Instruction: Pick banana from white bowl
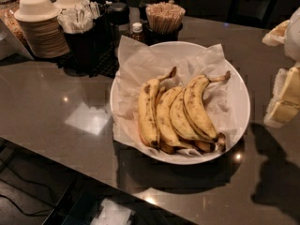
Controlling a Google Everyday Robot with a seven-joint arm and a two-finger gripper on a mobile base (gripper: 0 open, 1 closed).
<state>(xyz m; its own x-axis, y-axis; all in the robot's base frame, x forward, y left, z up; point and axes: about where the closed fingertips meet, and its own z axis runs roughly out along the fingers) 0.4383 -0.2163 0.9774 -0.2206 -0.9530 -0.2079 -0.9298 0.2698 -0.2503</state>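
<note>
The white bowl (241, 95) stands in the middle of the dark counter, lined with crumpled white paper. The banana (147, 111) lies at the left side of the bowl, plump and brown-freckled, with its brownish stem pointing up and right. Three slimmer spotted bananas (187, 114) lie bunched against its right side, joined at the lower right. My gripper (284, 97) shows as pale parts at the right edge of the camera view, to the right of the bowl's rim and above the counter. It holds nothing that I can see.
Stacked off-white disposable bowls (37, 27) stand at the back left. A black holder of wrapped packets (79, 22), a small bottle (137, 31) and a cup of wooden stir sticks (165, 17) stand behind the bowl. The counter's front edge (93, 170) runs diagonally at lower left.
</note>
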